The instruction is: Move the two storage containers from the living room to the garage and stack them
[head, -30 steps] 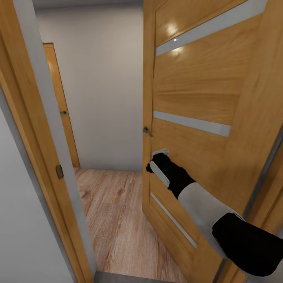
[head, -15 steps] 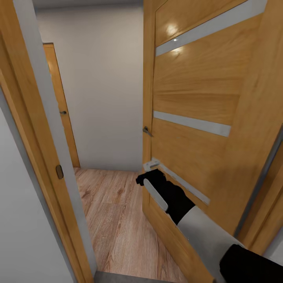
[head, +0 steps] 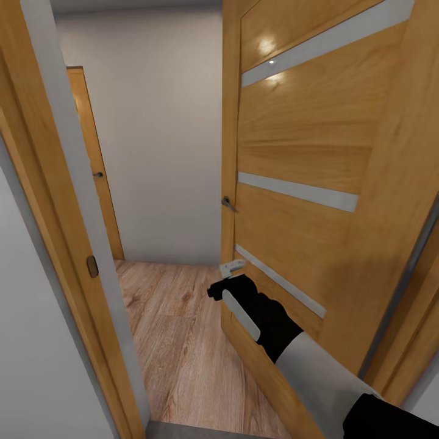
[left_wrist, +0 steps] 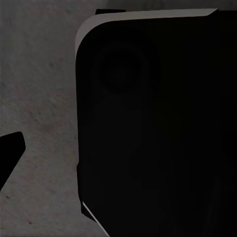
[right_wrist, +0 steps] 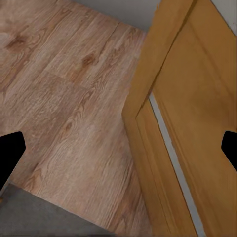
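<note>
We're in a doorway looking into a hall with light wood plank floor (head: 177,341) and a pale wall. Right gripper (head: 221,289) sits at the open wooden door's (head: 305,152) edge, around 5 o'clock below the handle (head: 228,203); its fingertips sit far apart, so jaws wide, holding nothing. Left gripper's jaws: can't tell, dark blur over grey concrete (left_wrist: 39,98). No containers visible here.
</note>
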